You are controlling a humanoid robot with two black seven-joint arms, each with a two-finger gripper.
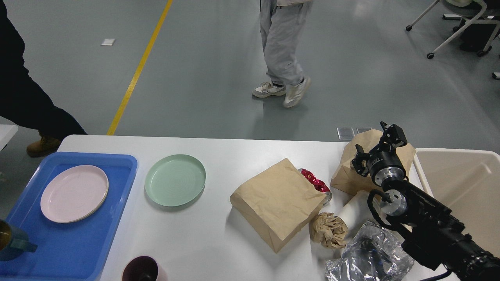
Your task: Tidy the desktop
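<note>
The white desktop [234, 154] carries a mint green plate [175, 180], a large brown paper bag [279, 203], a red foil wrapper [314, 182], a crumpled brown paper ball [329, 230], crumpled clear plastic [369, 257] and a dark maroon cup [142, 269]. My right gripper [375, 144] is open, its fingers spread over a second brown paper bag [347, 175] at the back right. A blue mug [11, 244] shows at the left edge over the blue tray [78, 249]. My left gripper is out of view.
A pink plate [74, 193] lies in the blue tray. A beige bin [465, 183] stands off the table's right end. A white paper piece [353, 210] lies under my right arm. People stand and walk on the floor behind the table.
</note>
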